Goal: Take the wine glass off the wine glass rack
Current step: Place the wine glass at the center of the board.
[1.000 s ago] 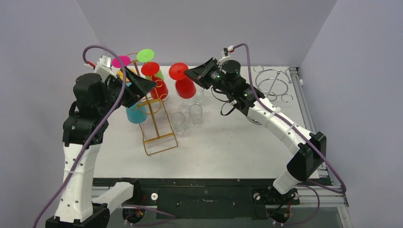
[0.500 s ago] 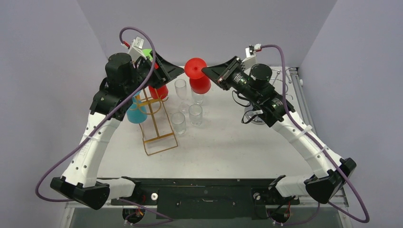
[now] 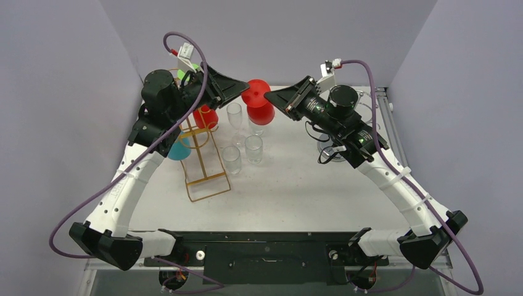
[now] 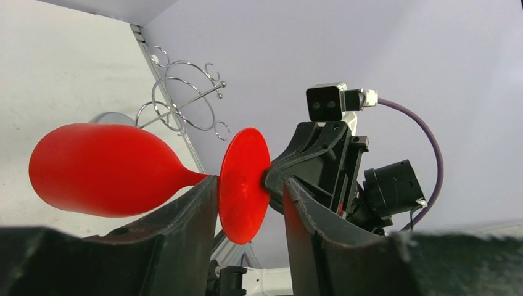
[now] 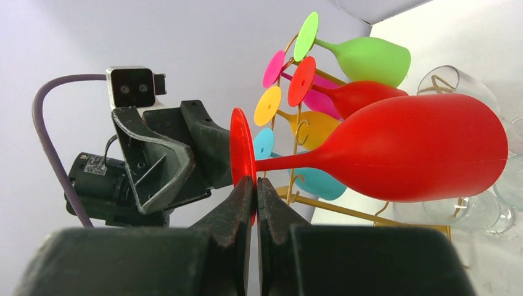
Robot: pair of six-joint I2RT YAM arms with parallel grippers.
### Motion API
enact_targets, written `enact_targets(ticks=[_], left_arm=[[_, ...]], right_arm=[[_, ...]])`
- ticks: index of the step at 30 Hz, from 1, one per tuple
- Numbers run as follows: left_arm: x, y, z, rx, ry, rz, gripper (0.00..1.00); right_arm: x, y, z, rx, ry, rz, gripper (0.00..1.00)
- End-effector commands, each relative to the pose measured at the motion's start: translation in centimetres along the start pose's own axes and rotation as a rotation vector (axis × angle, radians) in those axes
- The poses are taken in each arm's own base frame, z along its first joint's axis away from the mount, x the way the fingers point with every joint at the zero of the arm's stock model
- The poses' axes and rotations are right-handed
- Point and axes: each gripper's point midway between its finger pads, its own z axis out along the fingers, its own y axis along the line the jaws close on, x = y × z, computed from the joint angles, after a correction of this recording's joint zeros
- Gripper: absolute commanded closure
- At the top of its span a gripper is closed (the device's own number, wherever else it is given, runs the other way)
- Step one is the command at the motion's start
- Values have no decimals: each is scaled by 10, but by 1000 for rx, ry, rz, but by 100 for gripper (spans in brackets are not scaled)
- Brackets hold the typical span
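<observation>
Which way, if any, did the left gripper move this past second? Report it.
Yes. The left gripper swung right, off the gold rack, to the red wine glass.

Clear tumblers (image 3: 245, 140) stand beneath the raised red wine glass (image 3: 259, 106); gold rack (image 3: 203, 157) blocks the left side; near half of table (image 3: 296, 197) offers open passage

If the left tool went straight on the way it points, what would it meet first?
Likely the red wine glass's foot, between the left tool's fingers; the right tool, pinching that foot, sits just behind.
</observation>
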Motion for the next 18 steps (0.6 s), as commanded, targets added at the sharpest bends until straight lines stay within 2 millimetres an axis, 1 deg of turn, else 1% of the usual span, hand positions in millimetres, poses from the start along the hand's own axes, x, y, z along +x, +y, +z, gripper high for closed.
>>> enact_targets(ticks=[1,2,6,15,17,18], left_arm=[[7,-18,5,98,42,2,64],[8,-18,6,98,48,3,68],[12,-17,6,98,64,-10,74],[24,-25,3,136,117,-35,78],[25,-28,2,145,123,-44,82],[25,-28,2,149,125,-49,87]], right_arm=[[-8,24,-10,-76,-13,-43,100],[-7,25,-11,-77,-10,-50,100],[-7,27,-13,-78,-7,-64,100],[-13,28,-18,-79,-18,-86,100],[-14,30,-18,-83,-17,-91,100],[-15,32,-17,-90,-14,-93,100]])
